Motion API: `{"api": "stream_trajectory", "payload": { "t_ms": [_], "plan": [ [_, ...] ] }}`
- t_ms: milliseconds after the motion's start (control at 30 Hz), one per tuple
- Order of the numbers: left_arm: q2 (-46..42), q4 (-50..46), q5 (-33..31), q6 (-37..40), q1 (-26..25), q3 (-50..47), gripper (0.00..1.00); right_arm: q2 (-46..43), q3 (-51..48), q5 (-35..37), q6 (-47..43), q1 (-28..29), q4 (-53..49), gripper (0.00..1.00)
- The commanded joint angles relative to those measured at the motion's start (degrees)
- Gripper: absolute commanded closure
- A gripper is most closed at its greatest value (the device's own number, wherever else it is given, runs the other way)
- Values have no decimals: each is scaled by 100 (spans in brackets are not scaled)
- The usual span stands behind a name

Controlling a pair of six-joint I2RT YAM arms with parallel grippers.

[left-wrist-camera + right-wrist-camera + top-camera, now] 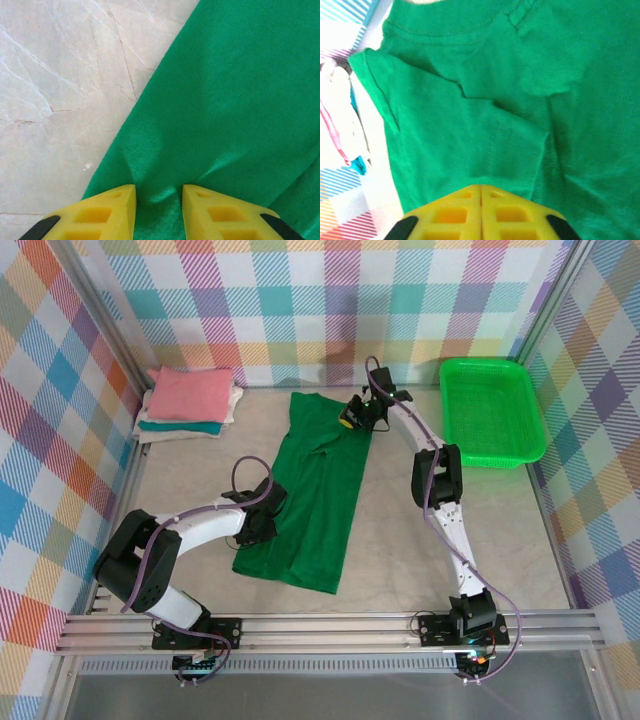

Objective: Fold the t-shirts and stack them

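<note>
Top view: we see the shirt (315, 500) lying flat at mid-table (200, 470), folded into a long strip that runs from the near edge toward the back wall. The left gripper (262, 528) sits on the strip's left border, near its near end. The right gripper (350, 420) is over the far right part of the strip, close to the collar end. A stack (190, 400) of folded shirts lies in the far left corner, pink on top, then white, then teal, well apart from the strip. The basket (492, 410) stands at the far right.

Left wrist: we note the yellow fingers (107, 212) of the left gripper (159, 205) standing apart, tips down on the shirt (225, 100) just inside its edge. A small pucker of cloth rises in the gap. We cannot tell whether the jaws clamp it or merely press on it. Bare table (60, 90) lies to the left of the cloth edge.

Right wrist: the right gripper (480, 190) has its fingers pressed together, held over the shirt (470, 125) near a sleeve folded inward. The collar (445, 32) shows at the top. The stack (340, 125) is blurred at the left margin
</note>
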Motion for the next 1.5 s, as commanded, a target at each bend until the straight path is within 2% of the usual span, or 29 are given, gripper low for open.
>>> {"api": "stream_trajectory", "payload": {
  "t_ms": [0,133,333,467,533,567,800,1000,1100,1367,1467],
  "plan": [
    [65,-407,-112,-25,76,-136,69,152,286,-93,-14,57,145,100],
    [19,-427,-153,-72,76,-162,69,-94,200,-79,-90,59,112,100],
    [-18,-446,-206,-86,76,-169,69,-867,-733,239,-157,34,231,100],
    [-27,-423,-198,-94,76,-181,69,-973,-1096,482,-175,-22,182,100],
    [3,-424,-200,-84,80,-171,69,-842,-985,459,-177,-27,62,77],
    [15,-420,-191,-89,76,-172,69,-773,-951,411,-205,-28,70,73],
    [59,-402,-179,-75,76,-145,69,-362,-536,428,-148,4,-240,61],
    [104,-410,-182,-56,76,-128,69,97,114,157,-96,109,-264,60],
    [105,-420,-173,-55,76,-120,69,279,325,2,-24,161,-177,63],
    [61,-447,-218,-44,76,-127,69,174,326,-41,72,196,173,99],
    [44,-455,-227,-42,76,-120,69,-31,286,53,4,189,137,100]
  ]
}}
